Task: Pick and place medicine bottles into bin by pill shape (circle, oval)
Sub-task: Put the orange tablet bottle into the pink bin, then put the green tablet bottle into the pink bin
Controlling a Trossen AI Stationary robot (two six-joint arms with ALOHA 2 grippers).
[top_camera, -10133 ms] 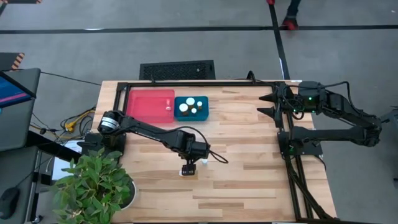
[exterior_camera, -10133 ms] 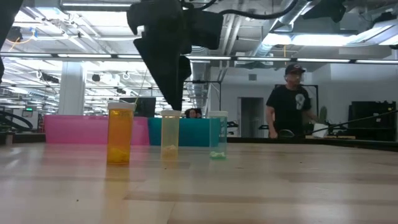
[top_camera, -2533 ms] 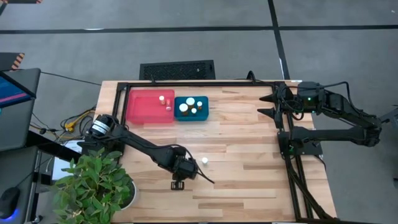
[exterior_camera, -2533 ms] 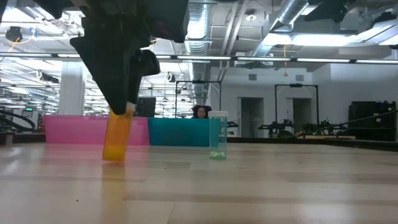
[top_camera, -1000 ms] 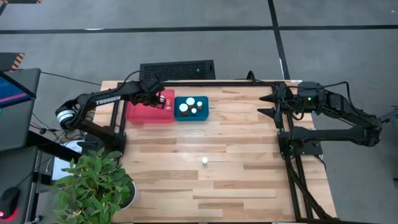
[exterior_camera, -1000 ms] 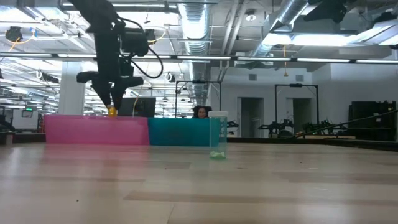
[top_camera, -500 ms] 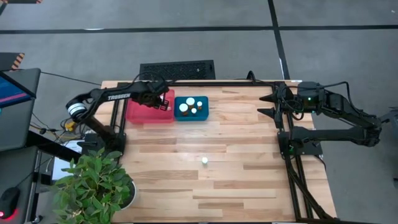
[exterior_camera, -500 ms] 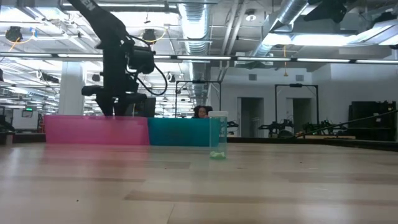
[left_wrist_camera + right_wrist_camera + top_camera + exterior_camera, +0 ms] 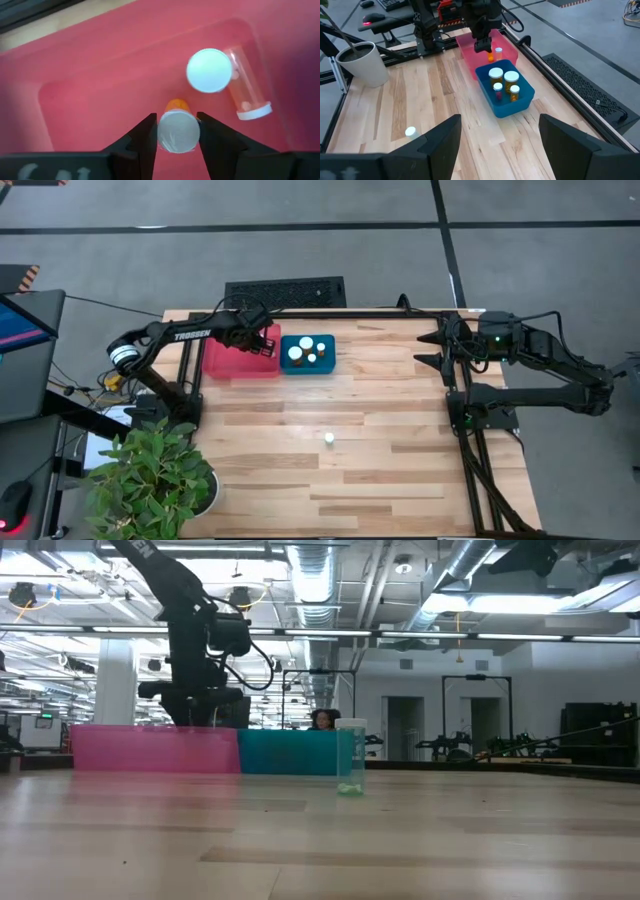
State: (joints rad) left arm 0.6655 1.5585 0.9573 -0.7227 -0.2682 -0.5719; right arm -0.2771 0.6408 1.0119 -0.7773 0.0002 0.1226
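Observation:
My left gripper (image 9: 178, 135) reaches down into the pink bin (image 9: 225, 360), shut on a bottle with a white cap and an orange body (image 9: 177, 105). Two more bottles are in this bin: one upright (image 9: 209, 70) and a clear one lying on its side (image 9: 248, 85). The blue bin (image 9: 330, 363) beside it holds several upright bottles (image 9: 504, 79). A single clear bottle (image 9: 328, 438) stands upright on the table's middle. My right gripper (image 9: 428, 348) waits open at the far right. My left gripper pinches the orange bottle's white cap (image 9: 178, 131) between its two fingers, one on each side of the cap's rim. The fingers come from above, pointing down. The bottle hangs upright below them inside the pink bin; whether its bottom touches the bin floor I cannot tell.
A potted plant (image 9: 150, 475) stands off the table's near left corner. Black frame rails (image 9: 460, 420) run along the far and right sides. Bare wood lies around the lone bottle (image 9: 350, 755). A person (image 9: 322, 720) shows far behind the bins.
My left gripper has moved across to the pink bin with the orange bottle. In the low view the bottle has sunk behind the bin's wall. The fingers have closed on the cap.

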